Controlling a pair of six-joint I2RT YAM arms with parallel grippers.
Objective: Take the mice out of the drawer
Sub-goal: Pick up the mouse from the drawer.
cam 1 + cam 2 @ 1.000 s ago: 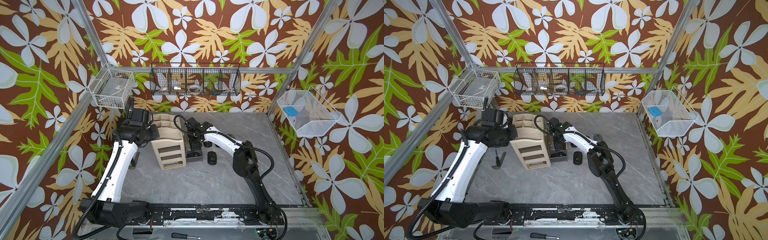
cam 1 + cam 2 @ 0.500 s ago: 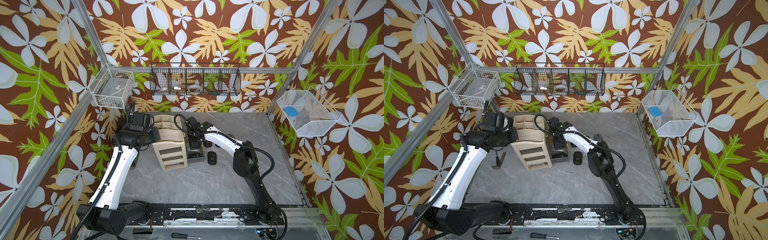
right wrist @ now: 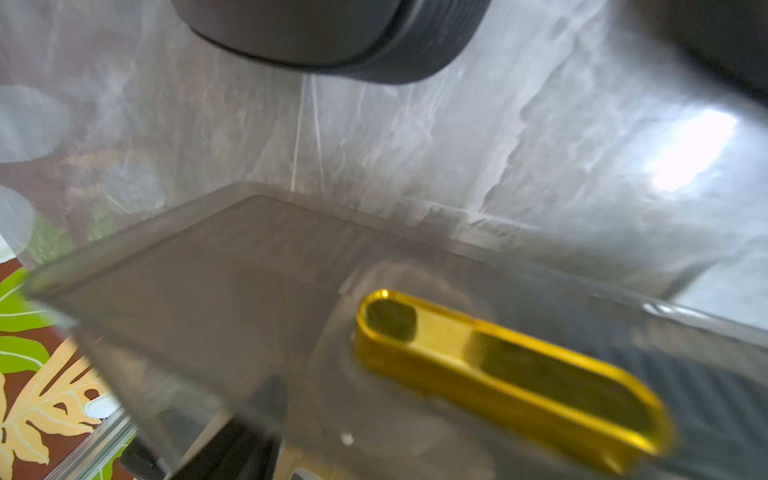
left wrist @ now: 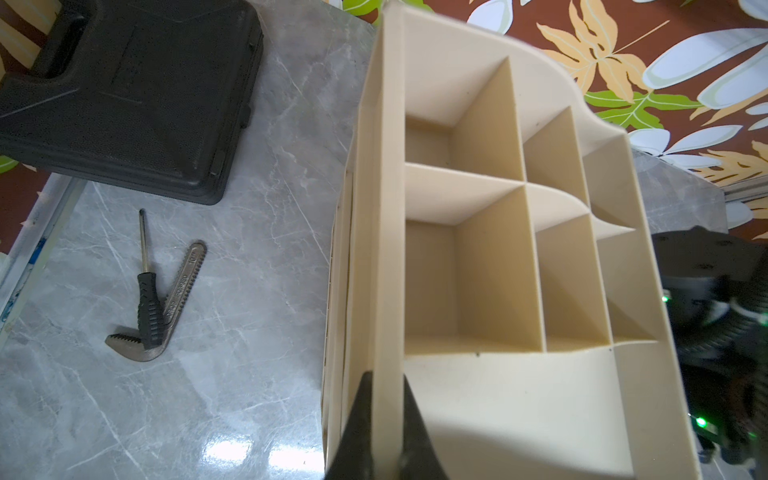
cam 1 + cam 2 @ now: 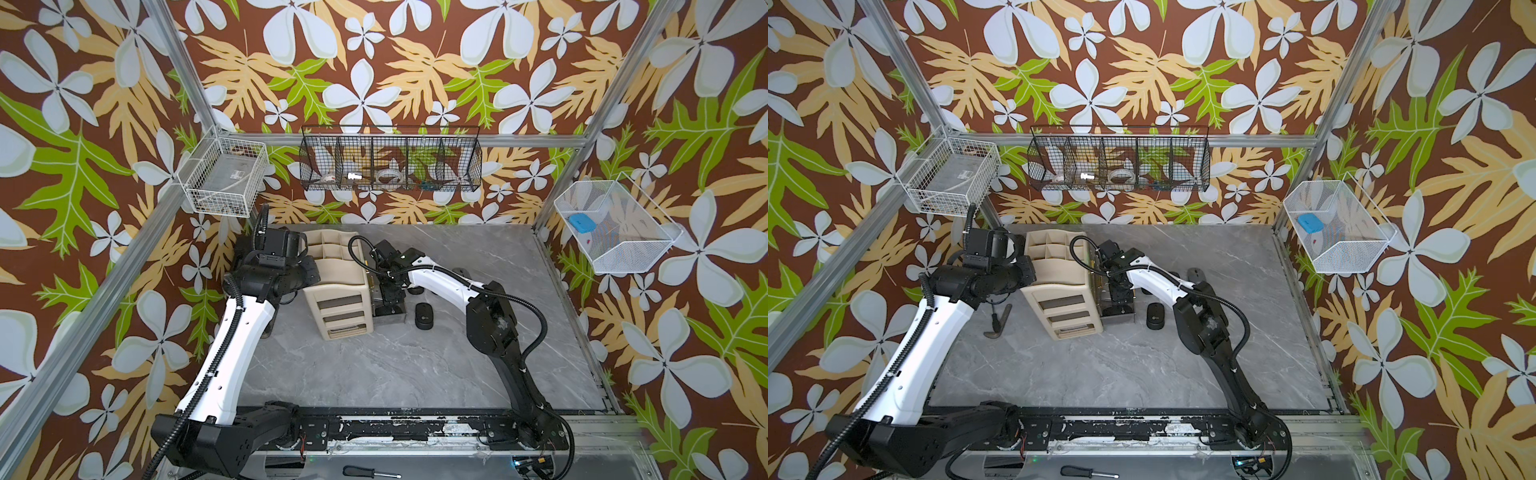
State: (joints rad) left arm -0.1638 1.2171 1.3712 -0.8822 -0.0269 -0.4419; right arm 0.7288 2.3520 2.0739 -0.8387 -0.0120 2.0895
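A beige organizer (image 5: 337, 286) stands on the table with its clear drawer (image 5: 390, 318) pulled out to the right, gold handle (image 3: 498, 365) in front. My left gripper (image 4: 384, 374) is shut on the organizer's top wall. My right gripper (image 5: 388, 293) reaches down into the drawer. Only one of its fingers (image 3: 249, 415) shows, far to one side, and the blur hides whether anything lies between the jaws. One black mouse with a pale logo (image 5: 423, 316) lies on the table right of the drawer. A dark grey mouse (image 5: 1196, 274) lies behind my right arm.
A black plastic case (image 4: 124, 91) lies left of the organizer, with a pipe wrench and a screwdriver (image 4: 166, 303) in front of it. Wire baskets (image 5: 390, 164) hang on the walls. A screwdriver (image 5: 370, 471) lies off the front rail.
My left arm has shifted slightly while keeping its hold on the organizer. My right gripper stays in the drawer, barely moved.
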